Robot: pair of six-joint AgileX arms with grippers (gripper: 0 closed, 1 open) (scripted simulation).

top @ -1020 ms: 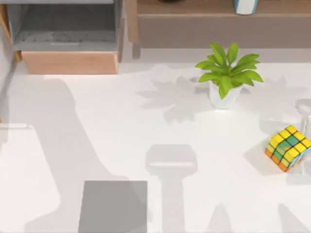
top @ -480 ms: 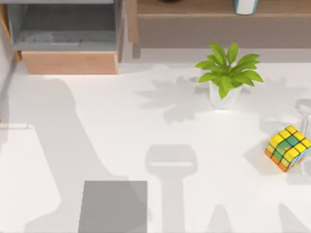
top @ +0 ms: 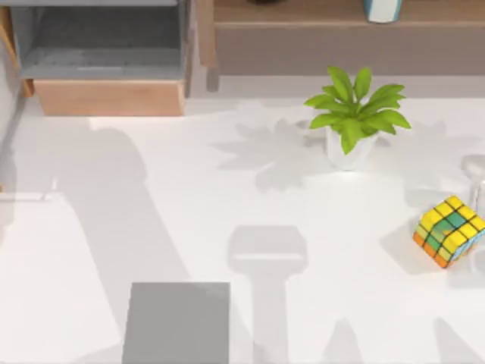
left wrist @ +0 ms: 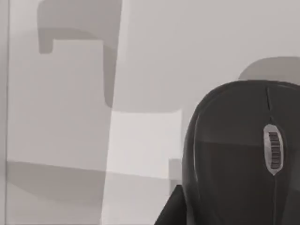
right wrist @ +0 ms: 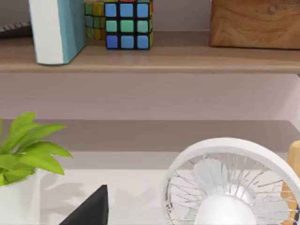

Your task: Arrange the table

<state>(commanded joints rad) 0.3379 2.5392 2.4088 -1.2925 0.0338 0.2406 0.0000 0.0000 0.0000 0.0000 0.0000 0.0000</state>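
Left gripper (left wrist: 169, 212) — a dark wedge of it sits hard against a black computer mouse (left wrist: 243, 154), which looms large in the left wrist view, scroll wheel up. Cannot tell whether the gripper is apart or clamped on the mouse, nor whether the mouse rests on the table (top: 318, 227) or hangs just above it.

Right gripper (right wrist: 91, 208) — one dark tip low in its own wrist view, between the potted plant (right wrist: 21, 159) and a white desk fan (right wrist: 234, 187). Its state cannot be told either.

The table spreads white under everything, from the near edge to the shelf unit (top: 106, 68) at the far side.

Risks, as I judge them:
- If the mouse is only lightly caught, its smooth rounded shell could slip out during a carry and drop short of the grey mat (top: 178, 322), the likely spot for it at near left.
- The right gripper stands close to the fan, so a careless sweep could tip the fan or the plant pot.

View differences: the top view gives the layout, with the mat near left, the plant (top: 356, 114) far centre-right and a Rubik's cube (top: 449, 231) at the right. The mouse appears in the left wrist view. The right wrist view adds the fan, a second cube (right wrist: 127, 24) up on the shelf, and a wooden box (right wrist: 255, 22).
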